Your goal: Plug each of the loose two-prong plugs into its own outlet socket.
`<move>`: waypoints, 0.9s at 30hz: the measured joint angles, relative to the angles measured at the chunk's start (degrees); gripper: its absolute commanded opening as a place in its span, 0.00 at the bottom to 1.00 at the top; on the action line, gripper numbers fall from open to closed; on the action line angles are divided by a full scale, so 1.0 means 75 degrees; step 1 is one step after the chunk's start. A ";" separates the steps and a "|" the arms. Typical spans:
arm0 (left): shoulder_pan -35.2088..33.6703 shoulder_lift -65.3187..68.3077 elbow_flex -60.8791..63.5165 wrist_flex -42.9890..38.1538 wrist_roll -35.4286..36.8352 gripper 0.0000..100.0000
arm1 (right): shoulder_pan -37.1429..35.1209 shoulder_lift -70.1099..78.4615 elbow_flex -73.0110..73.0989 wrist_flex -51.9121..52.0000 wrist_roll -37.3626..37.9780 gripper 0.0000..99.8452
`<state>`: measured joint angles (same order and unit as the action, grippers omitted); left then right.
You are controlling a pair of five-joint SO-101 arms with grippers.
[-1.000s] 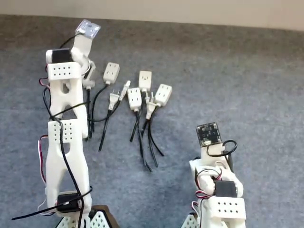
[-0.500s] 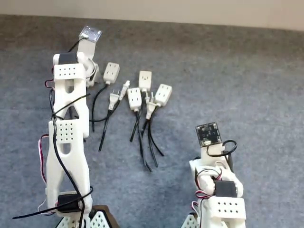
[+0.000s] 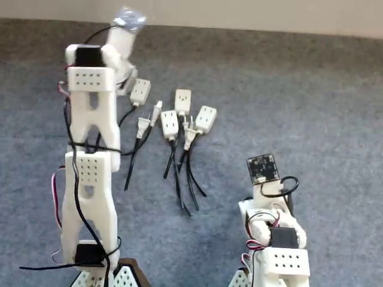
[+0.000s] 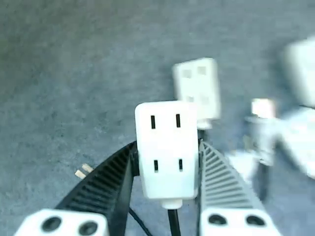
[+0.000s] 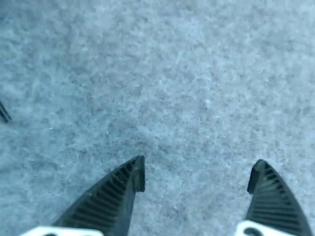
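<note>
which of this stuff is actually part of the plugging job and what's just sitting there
Job:
- outlet socket, between the jaws of the left gripper
- other sockets, mid-table
- loose two-prong plugs

Just there:
- grey carpet
- right gripper, jaws open over bare carpet, touching nothing

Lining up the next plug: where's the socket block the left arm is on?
In the left wrist view the socket block sits clamped in the left gripper; in the high view it is hidden by the left gripper, at the upper left.
</note>
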<state>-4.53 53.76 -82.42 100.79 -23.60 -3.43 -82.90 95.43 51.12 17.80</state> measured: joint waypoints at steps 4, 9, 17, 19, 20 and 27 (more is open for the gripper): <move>0.0340 -0.1453 0.1653 0.0129 -0.0387 0.00 | 0.0000 0.0000 0.0000 -0.0223 0.0000 0.33; 0.0926 -0.3329 0.4911 0.0152 -0.1477 0.00 | 0.0000 0.0000 0.0000 -0.0246 0.0000 0.33; 0.2415 -0.6599 1.0104 -0.0152 -0.2825 0.00 | 0.0000 0.0000 0.0000 -0.0246 0.0000 0.33; 0.2637 -0.7396 1.1288 -0.0563 -0.3059 0.00 | 0.0000 0.0000 0.0000 -0.0246 0.0000 0.33; 0.2719 -0.7736 1.1886 -0.0750 -0.3165 0.00 | 0.0000 0.0000 0.0000 -0.0246 0.0000 0.33; 0.2860 -0.9319 1.5613 -0.2450 -0.3903 0.00 | 0.0000 0.0000 0.0000 -0.0246 0.0000 0.33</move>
<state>16.92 -16.13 34.68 82.42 -52.88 -3.43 -82.90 95.43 49.27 17.80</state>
